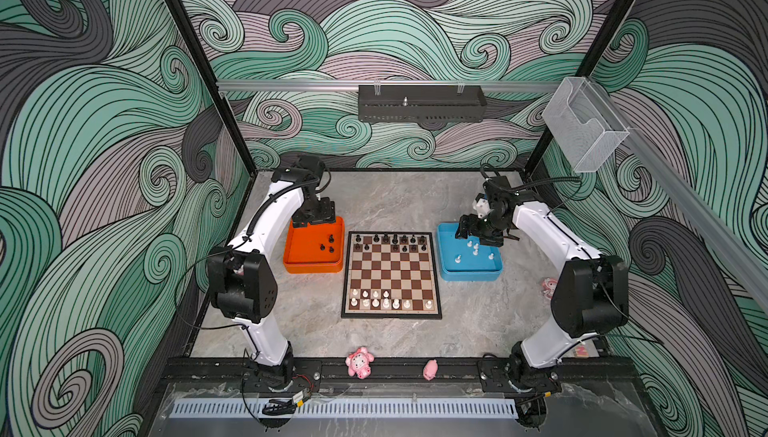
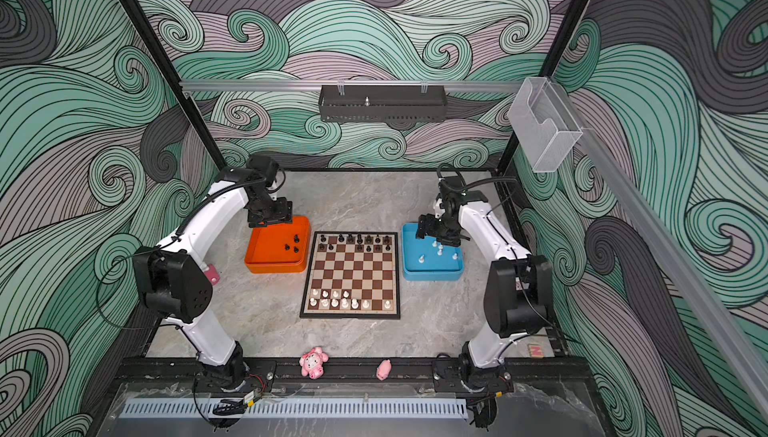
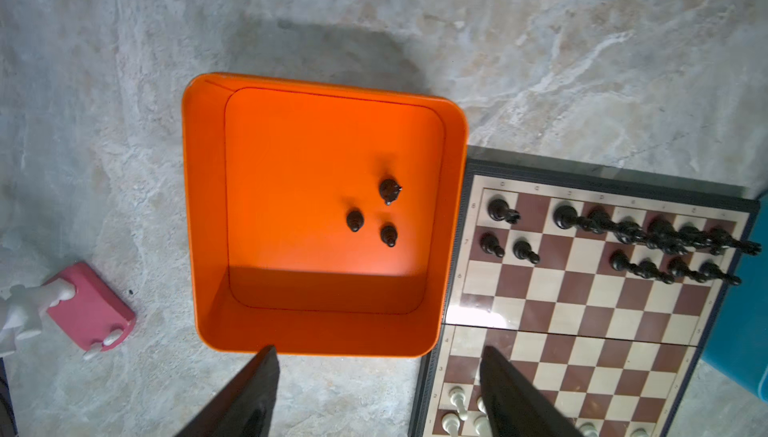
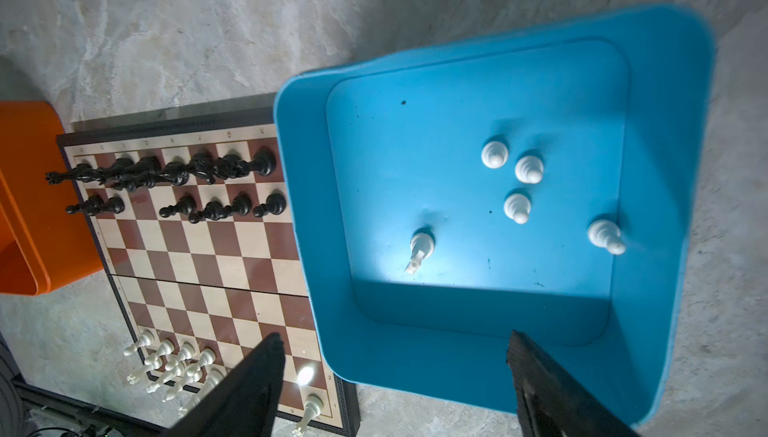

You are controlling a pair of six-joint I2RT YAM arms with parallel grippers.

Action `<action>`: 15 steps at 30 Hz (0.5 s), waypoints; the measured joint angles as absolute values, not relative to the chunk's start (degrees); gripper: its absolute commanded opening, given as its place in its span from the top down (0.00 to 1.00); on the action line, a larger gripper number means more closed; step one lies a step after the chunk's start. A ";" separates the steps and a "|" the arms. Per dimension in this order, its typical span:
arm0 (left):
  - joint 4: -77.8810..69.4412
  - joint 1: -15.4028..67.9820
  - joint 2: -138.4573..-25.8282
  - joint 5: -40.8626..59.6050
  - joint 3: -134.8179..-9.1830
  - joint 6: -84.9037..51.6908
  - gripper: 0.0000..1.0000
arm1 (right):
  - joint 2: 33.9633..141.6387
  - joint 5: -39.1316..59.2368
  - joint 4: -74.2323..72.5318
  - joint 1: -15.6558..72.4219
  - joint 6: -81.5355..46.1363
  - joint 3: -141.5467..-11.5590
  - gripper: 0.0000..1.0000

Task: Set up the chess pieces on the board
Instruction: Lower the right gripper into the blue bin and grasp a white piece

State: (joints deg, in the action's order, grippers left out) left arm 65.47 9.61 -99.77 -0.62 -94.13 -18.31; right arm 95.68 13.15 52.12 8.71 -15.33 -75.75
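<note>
Chess pieces [image 4: 517, 206] mid-frame in blue tray [image 4: 311, 206] look light, glossy and tippy, so I'd pinch one mid-stem from above; both my jaws stand apart, empty.

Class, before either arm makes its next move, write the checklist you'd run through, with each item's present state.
1. Left gripper open, empty: ok.
2. Right gripper open, empty: ok.
3. Three black pieces in the orange tray standing apart: ok.
4. Five white pieces in the blue tray standing apart: not ok, two stand very close.
5. Free squares on the board, black rows: ok.
6. Setup finished: not ok.
</note>
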 measured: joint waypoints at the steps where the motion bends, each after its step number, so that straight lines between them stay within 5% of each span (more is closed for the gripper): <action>1: 65.28 8.82 -99.48 -0.27 -93.54 -18.15 0.21 | 96.60 13.04 52.10 9.04 -15.79 -75.33 0.25; 6: 63.75 6.63 -98.41 1.89 -91.31 -17.52 0.21 | 100.55 12.38 51.62 9.96 -18.13 -74.11 0.35; 10: 62.59 6.02 -98.15 3.20 -89.49 -17.19 0.21 | 101.95 11.97 50.78 10.11 -20.01 -72.99 0.53; 15: 61.87 5.96 -98.15 3.27 -88.88 -16.08 0.21 | 102.28 11.77 49.74 10.24 -21.98 -71.77 0.55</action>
State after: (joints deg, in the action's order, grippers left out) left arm 61.87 5.96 -98.15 3.27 -88.88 -16.08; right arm 102.28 11.77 49.74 10.24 -21.98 -71.77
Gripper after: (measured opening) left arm 0.789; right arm 0.457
